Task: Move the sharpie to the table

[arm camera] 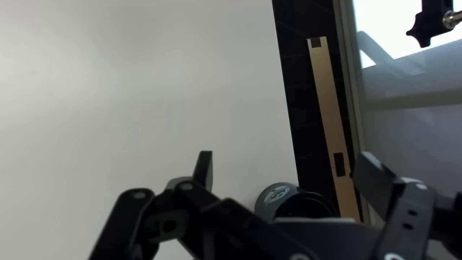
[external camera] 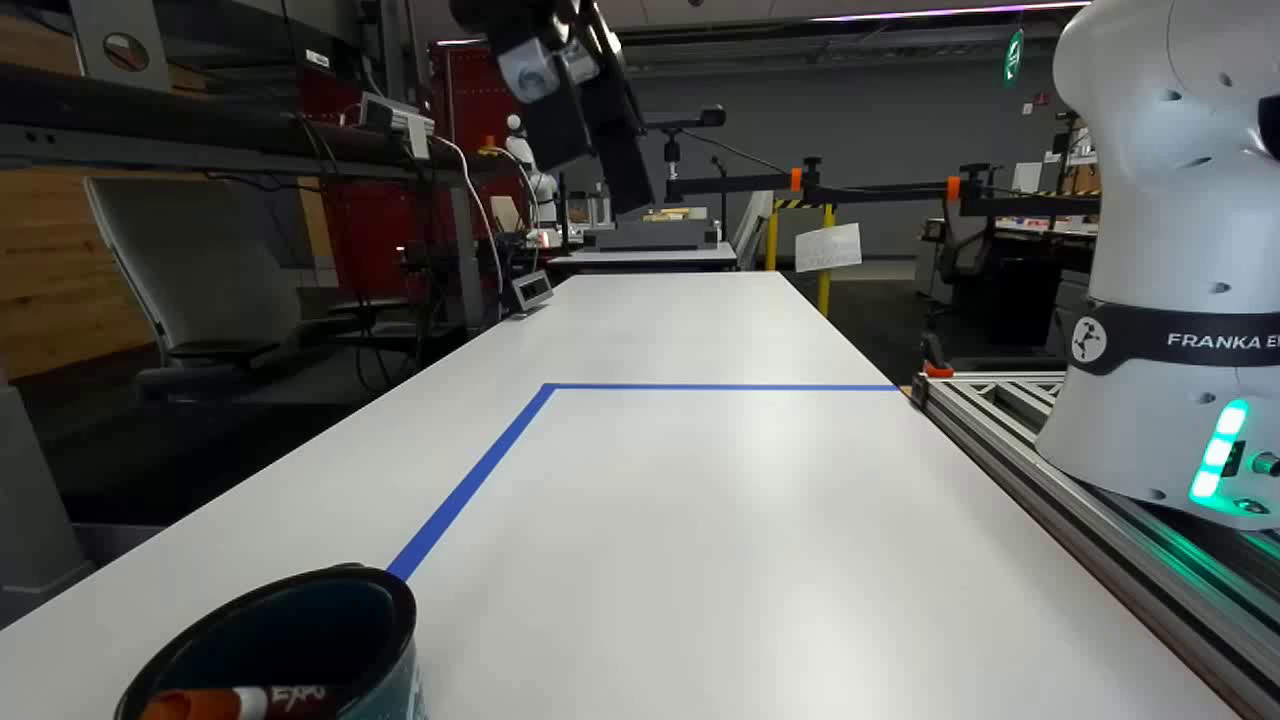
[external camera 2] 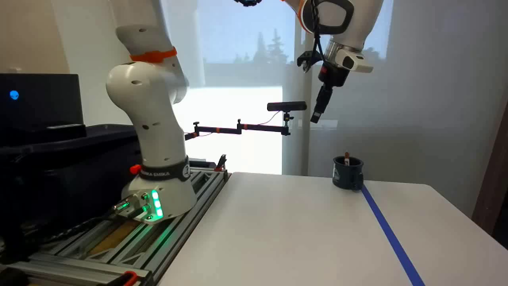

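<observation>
The sharpie point(external camera: 230, 703) stands in the dark cup point(external camera: 395, 620). Its red-orange end shows inside the cup in an exterior view. In an exterior view the sharpie point(external camera 2: 347, 159) pokes up above the rim of the cup point(external camera 2: 348, 176). The cup stands upright on the white table point(external camera 2: 278, 230), at the end of the blue tape line. My gripper point(external camera 2: 316, 116) is empty, above the cup and off to one side, pointing down at a tilt. In the wrist view its fingers point(arm camera: 287, 164) are wide apart, with the cup point(arm camera: 276, 196) partly hidden behind gripper parts. The sharpie is not visible there.
Blue tape lines point(external camera: 480, 475) mark the tabletop. The robot base stands on an aluminium frame point(external camera 2: 198, 226) along one table edge. A camera on a jointed bar point(external camera 2: 286, 106) stands beyond the table's end near the cup. A small grey device point(external camera: 531, 290) sits at the far table edge.
</observation>
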`<action>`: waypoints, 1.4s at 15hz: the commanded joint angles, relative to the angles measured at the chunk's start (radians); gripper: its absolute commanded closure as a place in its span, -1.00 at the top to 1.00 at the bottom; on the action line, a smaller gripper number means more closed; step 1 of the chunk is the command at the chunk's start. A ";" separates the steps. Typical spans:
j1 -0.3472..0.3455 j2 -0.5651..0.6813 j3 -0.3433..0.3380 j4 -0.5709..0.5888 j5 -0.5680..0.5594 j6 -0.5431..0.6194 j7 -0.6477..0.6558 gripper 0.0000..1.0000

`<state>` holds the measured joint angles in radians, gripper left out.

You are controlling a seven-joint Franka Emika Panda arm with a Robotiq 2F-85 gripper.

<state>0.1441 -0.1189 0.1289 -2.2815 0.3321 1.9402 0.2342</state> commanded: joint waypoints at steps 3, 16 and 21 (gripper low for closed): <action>-0.005 0.001 0.004 0.001 0.000 -0.002 -0.001 1.00; 0.018 0.180 0.038 -0.005 0.253 0.398 0.285 1.00; 0.045 0.256 0.050 0.006 0.352 0.535 0.454 1.00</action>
<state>0.1685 0.1053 0.1713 -2.2893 0.6288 2.4154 0.5870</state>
